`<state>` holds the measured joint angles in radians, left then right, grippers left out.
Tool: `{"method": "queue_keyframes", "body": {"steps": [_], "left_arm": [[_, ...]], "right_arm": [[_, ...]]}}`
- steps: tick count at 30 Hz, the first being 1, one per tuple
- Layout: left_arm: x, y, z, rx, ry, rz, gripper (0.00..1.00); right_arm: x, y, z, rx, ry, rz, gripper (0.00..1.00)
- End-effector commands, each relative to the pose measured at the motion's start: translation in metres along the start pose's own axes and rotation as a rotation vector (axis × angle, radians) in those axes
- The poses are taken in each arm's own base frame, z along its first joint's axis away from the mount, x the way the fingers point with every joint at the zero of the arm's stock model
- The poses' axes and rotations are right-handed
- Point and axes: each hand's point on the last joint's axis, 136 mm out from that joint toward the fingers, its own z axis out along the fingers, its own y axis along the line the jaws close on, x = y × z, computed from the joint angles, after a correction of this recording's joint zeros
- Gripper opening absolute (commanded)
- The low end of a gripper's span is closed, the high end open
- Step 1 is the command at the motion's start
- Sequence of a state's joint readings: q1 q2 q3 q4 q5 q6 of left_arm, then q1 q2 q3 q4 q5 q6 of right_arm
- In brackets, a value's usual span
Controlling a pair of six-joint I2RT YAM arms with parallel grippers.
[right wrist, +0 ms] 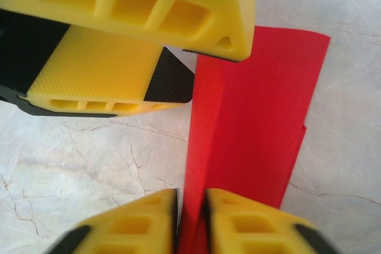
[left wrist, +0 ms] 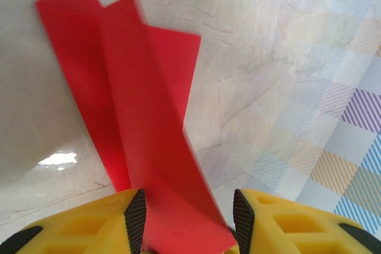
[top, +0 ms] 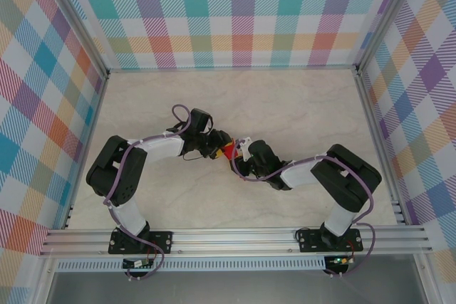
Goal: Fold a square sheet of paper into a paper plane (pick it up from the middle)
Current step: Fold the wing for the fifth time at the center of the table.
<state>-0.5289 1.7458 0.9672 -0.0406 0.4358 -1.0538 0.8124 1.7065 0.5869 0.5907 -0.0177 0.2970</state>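
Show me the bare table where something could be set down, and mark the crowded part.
Free: the broad strip of table along the back wall, and a smaller patch ahead of the rail between the left arm and right arm. Crowded: the centre, where both jaws meet at the red paper.

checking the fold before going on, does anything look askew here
Yes: the red paper, running between the fingers of the left tool, has its folded layers fanned apart, with edges not lined up. The right tool is closed on its near end.
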Motion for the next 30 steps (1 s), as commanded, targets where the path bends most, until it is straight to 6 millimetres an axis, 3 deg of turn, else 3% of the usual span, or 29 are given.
{"method": "queue_keyframes", "body": {"steps": [1, 9, 17, 30], "left_arm": [[0.003, -0.007, -0.006, -0.012, -0.002, 0.031, 0.47], [0.001, -0.010, -0.032, -0.009, -0.043, 0.095, 0.61], [0.002, 0.000, -0.040, 0.028, -0.067, 0.119, 0.70], [0.002, 0.012, -0.039, 0.080, -0.093, 0.142, 0.70]], "right_arm": [[-0.011, 0.008, 0.003, -0.050, -0.025, 0.005, 0.12], [-0.027, 0.014, 0.000, -0.176, -0.042, 0.080, 0.08], [-0.029, 0.014, 0.003, -0.292, 0.007, 0.213, 0.08], [-0.019, 0.017, 0.017, -0.384, 0.098, 0.347, 0.08]]}}
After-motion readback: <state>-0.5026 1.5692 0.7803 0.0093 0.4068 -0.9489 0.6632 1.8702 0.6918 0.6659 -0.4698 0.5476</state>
